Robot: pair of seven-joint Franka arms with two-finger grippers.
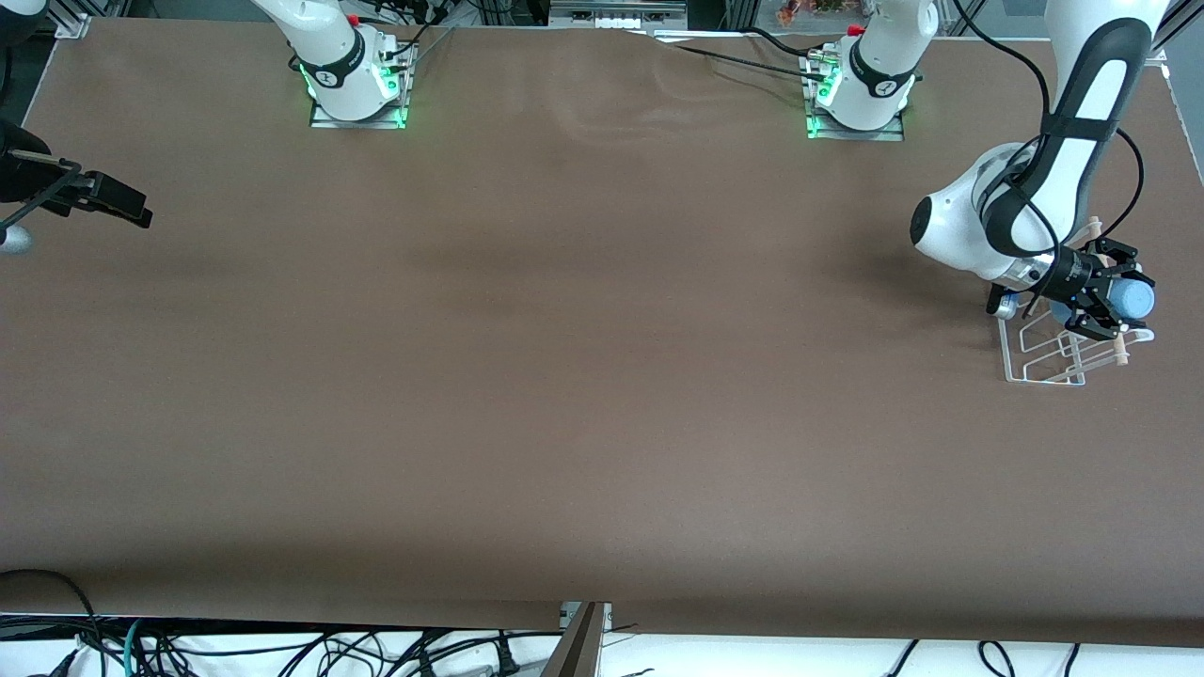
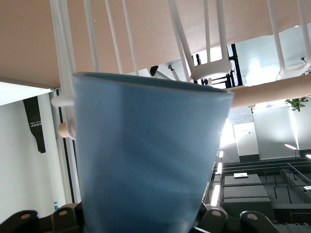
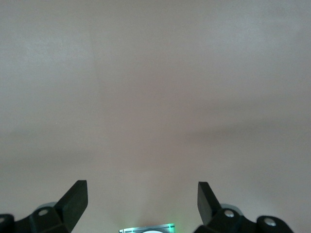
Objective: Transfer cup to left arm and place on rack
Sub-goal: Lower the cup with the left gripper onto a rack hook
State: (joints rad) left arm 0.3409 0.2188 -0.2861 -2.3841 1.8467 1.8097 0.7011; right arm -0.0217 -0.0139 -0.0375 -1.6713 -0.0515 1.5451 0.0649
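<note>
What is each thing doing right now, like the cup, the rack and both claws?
Cup: held upside down over the rack.
Rack: on the table at the left arm's end, nothing set in it yet.
Left claw: shut on the cup.
Right claw: open, empty, waiting over bare table.

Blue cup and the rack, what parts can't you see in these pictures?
- Cup: front view, the left gripper covers most of it, so whether it touches the rack cannot be told.
- Cup's bottom: left wrist view, cut off by the picture's edge.
- Rack: front view, partly hidden by the left arm; left wrist view, only some wires show past the cup.
- Right gripper: front view, its arm is cut off by the edge.
</note>
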